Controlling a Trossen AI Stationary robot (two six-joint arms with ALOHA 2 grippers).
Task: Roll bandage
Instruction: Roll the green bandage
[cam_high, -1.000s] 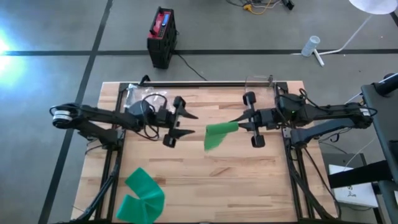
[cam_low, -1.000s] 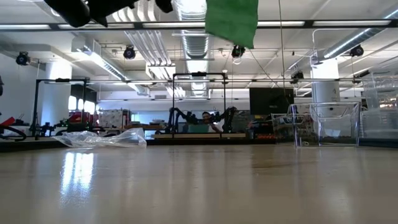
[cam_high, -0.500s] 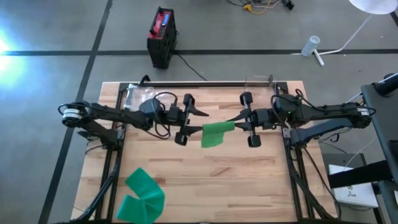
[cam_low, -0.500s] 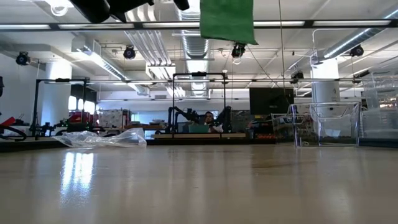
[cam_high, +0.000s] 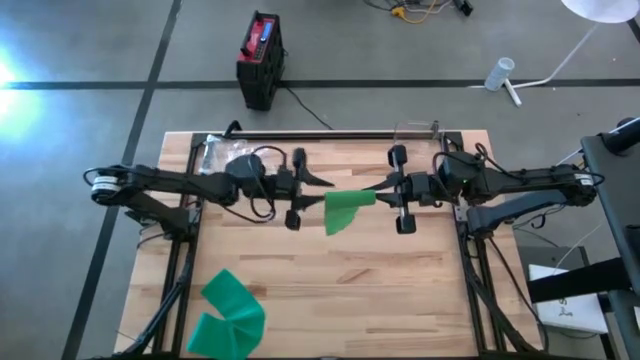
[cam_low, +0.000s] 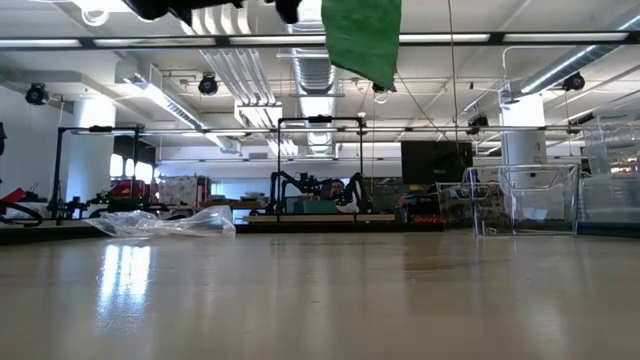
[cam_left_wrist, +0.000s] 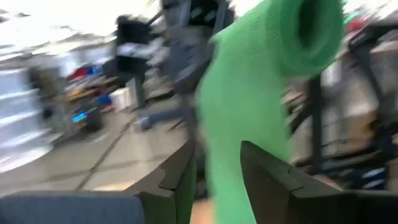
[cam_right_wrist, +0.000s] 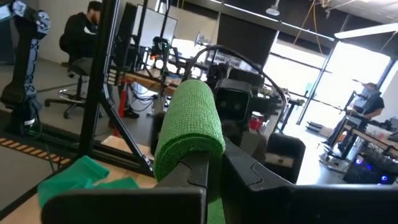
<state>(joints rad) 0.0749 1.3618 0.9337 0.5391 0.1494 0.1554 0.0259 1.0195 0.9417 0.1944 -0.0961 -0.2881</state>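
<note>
A green bandage (cam_high: 343, 210) hangs in the air over the table's middle, high in the low view (cam_low: 362, 35). My right gripper (cam_high: 384, 190) is shut on its rolled end (cam_right_wrist: 189, 118). My left gripper (cam_high: 322, 193) is open at the bandage's hanging loose end; in the left wrist view its fingers (cam_left_wrist: 186, 177) stand on either side of the green strip (cam_left_wrist: 239, 124). A second green bandage (cam_high: 225, 315) lies spread on the table's near left corner. My left gripper: I cannot tell whether its fingers touch the hanging strip between them. My right gripper pinches the rolled end (cam_right_wrist: 186, 146) between its two fingers, coming level from the table's right. The roll sticks out past the fingertips, and the loose strip (cam_high: 340, 218) hangs below, clear of the table.
A crumpled clear plastic bag (cam_high: 220, 155) lies at the far left, and it also shows in the low view (cam_low: 165, 222). A clear plastic box (cam_high: 418, 133) stands at the far edge. The bare wood (cam_high: 380, 290) at the near middle and right is free room.
My left gripper has gone toward the table's right and reached the bandage's hanging end. My right gripper has shifted a little toward the left with the bandage, which stays lifted and has swung slightly.
</note>
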